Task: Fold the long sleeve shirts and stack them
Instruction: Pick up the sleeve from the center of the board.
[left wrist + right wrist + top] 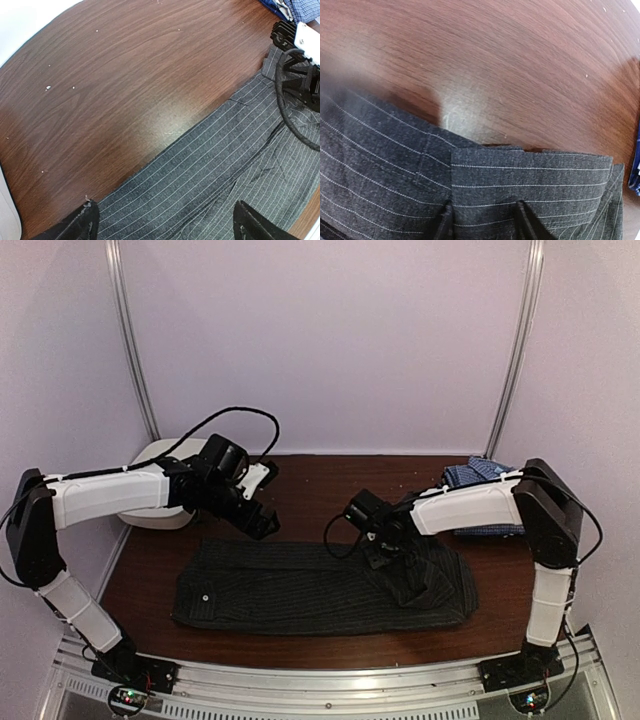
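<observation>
Black striped shirt [300, 590]: lies folded into a long band across the near middle of the table [300, 490], running left to right. Blue check shirt [480, 475]: sits bunched at the far right, behind the right arm. White tub [150, 515]: stands at the far left. Left gripper [258, 522]: hovers over the band's far left edge, fingers [80, 225] spread wide apart. Right gripper [405, 585]: sits low on the band's right end, fingers [445, 222] fairly close, straddling a doubled flap of striped cloth; cannot tell whether clamped on it.
</observation>
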You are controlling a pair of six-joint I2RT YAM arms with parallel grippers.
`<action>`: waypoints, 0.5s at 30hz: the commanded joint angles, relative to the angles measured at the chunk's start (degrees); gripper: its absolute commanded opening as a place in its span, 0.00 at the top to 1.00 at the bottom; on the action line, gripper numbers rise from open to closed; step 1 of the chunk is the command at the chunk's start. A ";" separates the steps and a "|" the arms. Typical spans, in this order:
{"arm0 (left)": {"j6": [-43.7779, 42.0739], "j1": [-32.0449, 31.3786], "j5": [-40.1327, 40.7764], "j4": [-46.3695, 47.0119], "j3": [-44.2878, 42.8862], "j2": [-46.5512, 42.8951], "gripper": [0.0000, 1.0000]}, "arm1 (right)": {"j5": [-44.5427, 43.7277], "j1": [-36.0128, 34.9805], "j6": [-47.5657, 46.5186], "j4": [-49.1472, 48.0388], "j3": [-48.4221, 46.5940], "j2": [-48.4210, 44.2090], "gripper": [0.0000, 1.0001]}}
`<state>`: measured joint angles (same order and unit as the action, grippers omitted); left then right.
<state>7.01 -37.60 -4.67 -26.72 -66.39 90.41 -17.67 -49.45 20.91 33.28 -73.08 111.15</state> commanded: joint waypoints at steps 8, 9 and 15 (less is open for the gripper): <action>2.44 -0.28 3.79 3.95 1.18 -1.49 0.02 | -7.60 0.76 1.20 3.04 -0.90 -3.36 0.99; 2.93 -0.25 5.74 4.60 1.58 -2.15 0.02 | -8.30 0.78 1.69 3.54 -0.61 -4.54 1.00; 6.04 -0.28 7.26 8.97 3.49 -6.14 0.02 | -11.66 0.76 5.02 7.32 1.94 -16.58 1.00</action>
<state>10.11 -37.60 0.51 -23.79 -63.75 88.44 -24.38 -49.06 22.92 37.06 -72.42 104.22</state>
